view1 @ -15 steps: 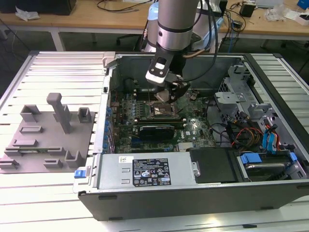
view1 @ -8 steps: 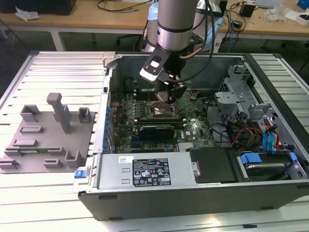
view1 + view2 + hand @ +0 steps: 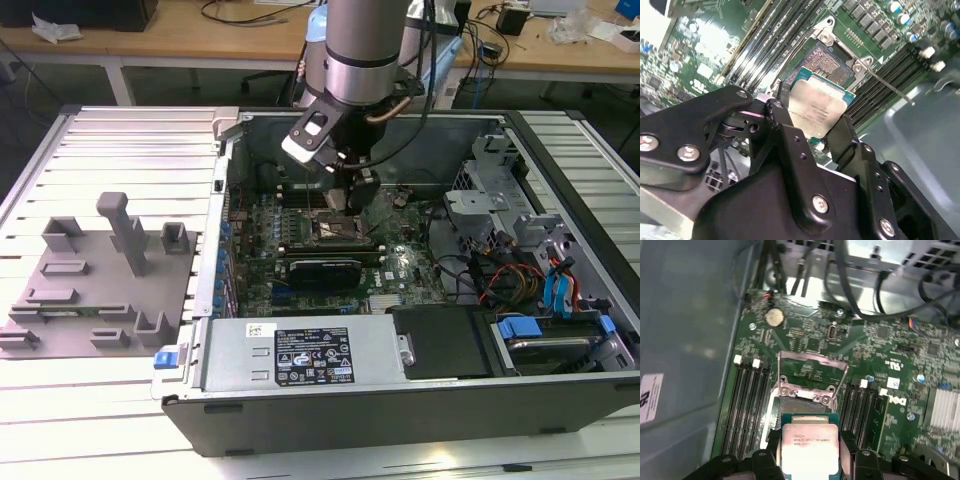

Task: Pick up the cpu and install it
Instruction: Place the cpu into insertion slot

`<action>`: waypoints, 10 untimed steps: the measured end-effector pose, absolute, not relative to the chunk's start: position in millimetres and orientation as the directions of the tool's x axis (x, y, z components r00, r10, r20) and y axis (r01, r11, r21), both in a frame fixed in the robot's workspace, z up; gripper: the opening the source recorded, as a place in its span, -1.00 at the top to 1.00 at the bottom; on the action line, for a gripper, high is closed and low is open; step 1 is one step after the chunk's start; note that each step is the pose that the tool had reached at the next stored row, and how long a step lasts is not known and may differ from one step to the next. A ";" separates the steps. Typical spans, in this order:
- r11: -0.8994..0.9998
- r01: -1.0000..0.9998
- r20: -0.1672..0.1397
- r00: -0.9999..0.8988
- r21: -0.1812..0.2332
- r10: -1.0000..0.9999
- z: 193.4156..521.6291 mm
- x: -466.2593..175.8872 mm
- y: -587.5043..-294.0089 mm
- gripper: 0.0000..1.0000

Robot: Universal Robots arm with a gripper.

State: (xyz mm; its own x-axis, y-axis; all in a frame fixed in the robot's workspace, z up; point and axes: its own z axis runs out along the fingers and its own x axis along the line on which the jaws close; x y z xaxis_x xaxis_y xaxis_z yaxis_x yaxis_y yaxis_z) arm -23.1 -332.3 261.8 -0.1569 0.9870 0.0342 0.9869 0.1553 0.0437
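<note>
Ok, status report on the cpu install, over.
End effector shut on cpu. Held just over the open socket, not seated. Nothing blocking.

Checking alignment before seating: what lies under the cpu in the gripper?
The open socket lies below the cpu, which the gripper clamps by its sides. Part of the socket shows past the chip's edge in both wrist views; the rest is covered by the chip.

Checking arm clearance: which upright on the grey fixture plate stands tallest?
The T-topped post, between the wide squat block and the small block; it rises well above every other upright.
</note>
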 end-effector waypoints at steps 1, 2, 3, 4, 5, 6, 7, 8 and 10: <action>0.130 0.991 0.034 -0.132 0.044 0.991 261.7 -23.1 -332.3 -0.09; 0.107 0.993 0.034 -0.108 0.044 0.994 261.7 -23.1 -332.3 -0.09; 0.088 0.995 0.034 -0.089 0.044 0.995 261.7 -23.1 -332.3 -0.09; 0.063 0.997 0.034 -0.065 0.044 0.997 261.6 -23.1 -332.3 -0.09; 0.045 0.998 0.034 -0.046 0.044 0.998 261.6 -23.1 -332.3 -0.09; 0.019 0.999 0.034 -0.020 0.044 0.999 261.5 -23.1 -332.3 -0.09; 0.003 0.999 0.034 -0.004 0.044 0.999 261.5 -23.1 -332.3 -0.09; -0.008 0.999 0.034 0.007 0.044 0.999 261.5 -23.1 -332.4 -0.09; -0.009 0.999 0.034 0.008 0.044 0.999 261.4 -23.2 -332.3 -0.09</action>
